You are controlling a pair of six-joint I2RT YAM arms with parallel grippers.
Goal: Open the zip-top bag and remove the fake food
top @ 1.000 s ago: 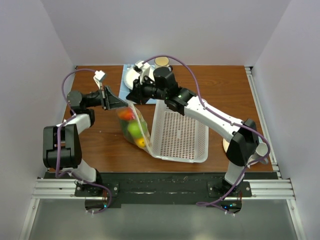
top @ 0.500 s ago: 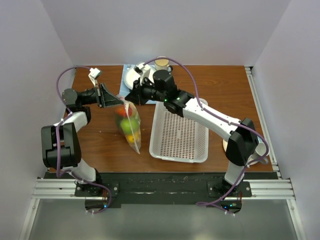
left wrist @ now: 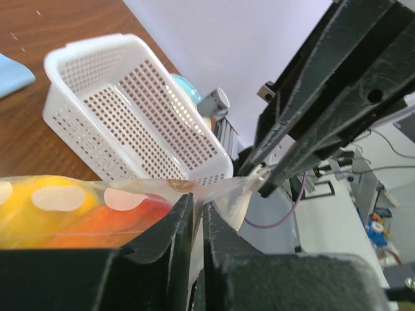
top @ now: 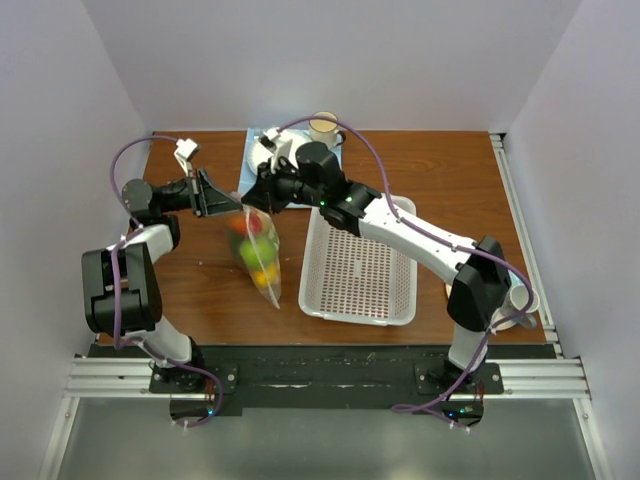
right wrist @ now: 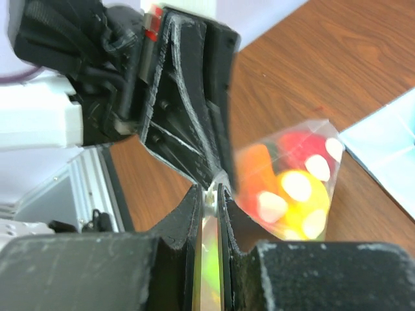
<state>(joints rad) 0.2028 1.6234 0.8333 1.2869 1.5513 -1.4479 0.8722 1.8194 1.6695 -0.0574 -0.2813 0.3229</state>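
- The left claw [left wrist: 198, 217] and the right claw [right wrist: 209, 197] each pinched the top edge of the zip-top bag [top: 265, 262].
- The bag hung beside the basket [top: 360, 270].
- The fake food [top: 255, 250] lay inside, so removal was not yet done.

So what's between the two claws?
The top edge of the zip-top bag, pinched by the left gripper and right gripper, seen in the left wrist view.

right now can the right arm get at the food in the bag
Probably not. The right gripper and left gripper both pinch the top edge of the bag, and the food sits behind plastic with no visible opening.
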